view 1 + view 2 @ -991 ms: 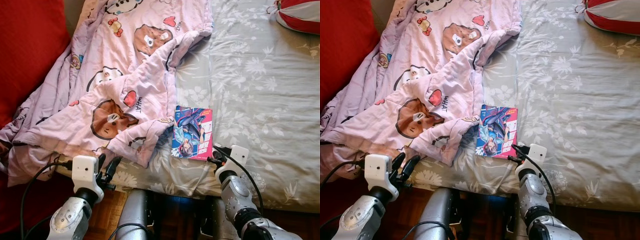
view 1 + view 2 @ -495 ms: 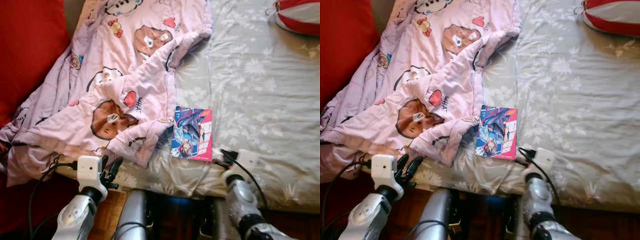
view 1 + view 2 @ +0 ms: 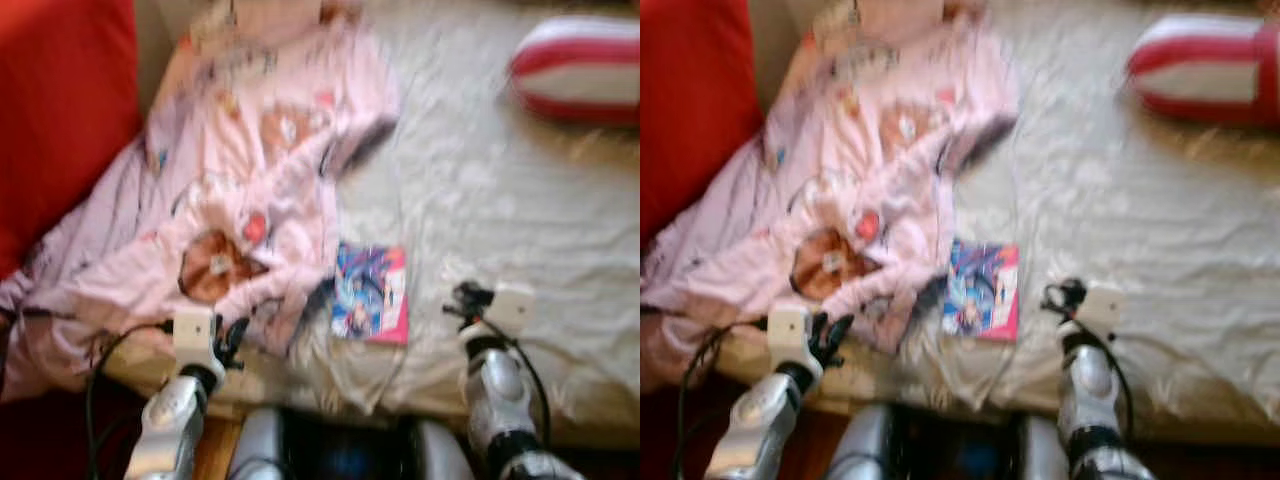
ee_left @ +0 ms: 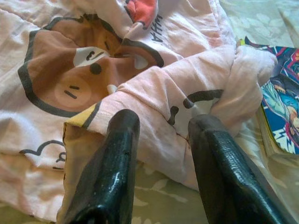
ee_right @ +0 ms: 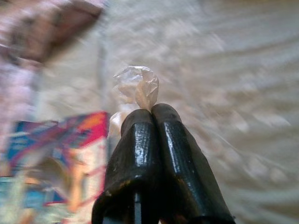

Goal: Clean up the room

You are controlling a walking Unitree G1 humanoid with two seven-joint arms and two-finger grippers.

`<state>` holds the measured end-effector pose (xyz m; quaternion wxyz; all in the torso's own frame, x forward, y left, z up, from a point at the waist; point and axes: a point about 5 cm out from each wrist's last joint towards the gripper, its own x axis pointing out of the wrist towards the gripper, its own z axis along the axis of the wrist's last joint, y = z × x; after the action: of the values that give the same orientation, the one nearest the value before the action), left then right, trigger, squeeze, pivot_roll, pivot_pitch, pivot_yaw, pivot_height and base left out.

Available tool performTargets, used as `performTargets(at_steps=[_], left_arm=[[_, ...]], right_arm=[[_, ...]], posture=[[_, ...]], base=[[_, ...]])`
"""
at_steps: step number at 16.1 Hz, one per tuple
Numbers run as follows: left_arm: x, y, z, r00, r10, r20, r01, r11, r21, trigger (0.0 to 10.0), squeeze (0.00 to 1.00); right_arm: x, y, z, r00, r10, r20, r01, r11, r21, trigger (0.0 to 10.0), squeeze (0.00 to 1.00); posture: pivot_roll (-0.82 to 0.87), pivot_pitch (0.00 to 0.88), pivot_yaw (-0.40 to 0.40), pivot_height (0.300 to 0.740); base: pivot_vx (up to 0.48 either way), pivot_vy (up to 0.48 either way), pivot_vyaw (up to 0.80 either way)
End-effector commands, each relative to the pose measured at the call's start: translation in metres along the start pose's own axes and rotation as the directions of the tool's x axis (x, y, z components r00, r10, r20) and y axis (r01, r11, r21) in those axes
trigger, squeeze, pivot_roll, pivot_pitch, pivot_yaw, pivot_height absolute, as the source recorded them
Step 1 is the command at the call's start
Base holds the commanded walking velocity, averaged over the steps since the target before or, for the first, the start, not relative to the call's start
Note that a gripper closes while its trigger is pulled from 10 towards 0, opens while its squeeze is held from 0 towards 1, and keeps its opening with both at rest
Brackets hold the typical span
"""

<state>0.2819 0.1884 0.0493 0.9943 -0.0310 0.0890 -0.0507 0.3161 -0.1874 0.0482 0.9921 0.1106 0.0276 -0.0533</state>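
1. We see a bed with a pale grey flowered sheet, and the head views are blurred.
2. A crumpled pink quilt with brown bear prints covers the left side of the bed and reaches its near edge.
3. A colourful comic book with a pink border lies near the near edge, just beside the quilt's fold.
4. A red and white striped cushion rests at the far right corner.
5. Our left gripper has its fingers apart, just before the quilt's near hem, and grips nothing.
6. Our right gripper is pressed closed on a small crumpled piece of clear plastic wrap, above the sheet to the right of the book.
7. We judge the thin wrap may slip out, because only a small corner is pinched.
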Motion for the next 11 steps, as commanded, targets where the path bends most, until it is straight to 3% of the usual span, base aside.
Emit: performTargets(at_steps=[1, 2, 3, 5, 8, 10, 11], left_arm=[[-0.007, 0.011, -0.016, 0.998, 0.044, -0.053, -0.044, 0.999, 0.005, 10.0, 0.00], [-0.004, 0.015, -0.022, 0.995, 0.075, -0.072, -0.075, 0.997, -0.006, 10.0, 0.00], [-0.002, 0.016, -0.021, 0.994, 0.080, -0.071, -0.081, 0.997, -0.012, 10.0, 0.00], [0.005, 0.017, -0.018, 0.996, 0.073, -0.059, -0.074, 0.997, -0.007, 10.0, 0.00], [0.005, 0.015, -0.037, 0.989, 0.060, -0.138, -0.060, 0.998, 0.003, 10.0, 0.00], [-0.002, 0.015, -0.053, 0.975, 0.060, -0.214, -0.058, 0.998, 0.016, 10.0, 0.00], [-0.010, 0.015, -0.068, 0.957, 0.060, -0.283, -0.056, 0.998, 0.024, 10.0, 0.00]], right_arm=[[-0.008, 0.002, -0.012, 0.999, 0.027, -0.045, -0.027, 1.000, -0.009, 10.0, 0.00], [-0.014, 0.002, -0.024, 0.992, 0.043, -0.121, -0.053, 0.995, -0.083, 10.0, 0.00], [-0.014, 0.001, -0.025, 0.991, 0.047, -0.125, -0.059, 0.993, -0.101, 10.0, 0.00], [-0.017, -0.007, -0.023, 0.994, 0.016, -0.105, -0.025, 0.996, -0.084, 10.0, 0.00], [-0.023, -0.016, -0.038, 0.976, -0.033, -0.217, 0.005, 0.992, -0.125, 10.0, 0.00], [-0.038, -0.026, -0.058, 0.943, -0.081, -0.322, 0.029, 0.986, -0.164, 10.0, 0.00], [-0.054, -0.035, -0.074, 0.909, -0.106, -0.403, 0.039, 0.985, -0.171, 10.0, 0.00]], posture=[[0.08, 0.054, 0.039, 0.640], [0.07, 0.036, 0.038, 0.640], [0.08, 0.032, 0.038, 0.640], [0.08, 0.007, 0.036, 0.650], [0.05, 0.000, 0.031, 0.685], [0.05, 0.000, 0.028, 0.710], [0.05, 0.000, 0.021, 0.730]], base=[[0.000, 0.000, 0.00], [0.000, 0.000, 0.00], [0.000, 0.000, 0.00], [0.000, 0.000, 0.00], [0.000, 0.000, 0.00], [0.000, 0.000, 0.00], [0.000, 0.000, 0.00]])
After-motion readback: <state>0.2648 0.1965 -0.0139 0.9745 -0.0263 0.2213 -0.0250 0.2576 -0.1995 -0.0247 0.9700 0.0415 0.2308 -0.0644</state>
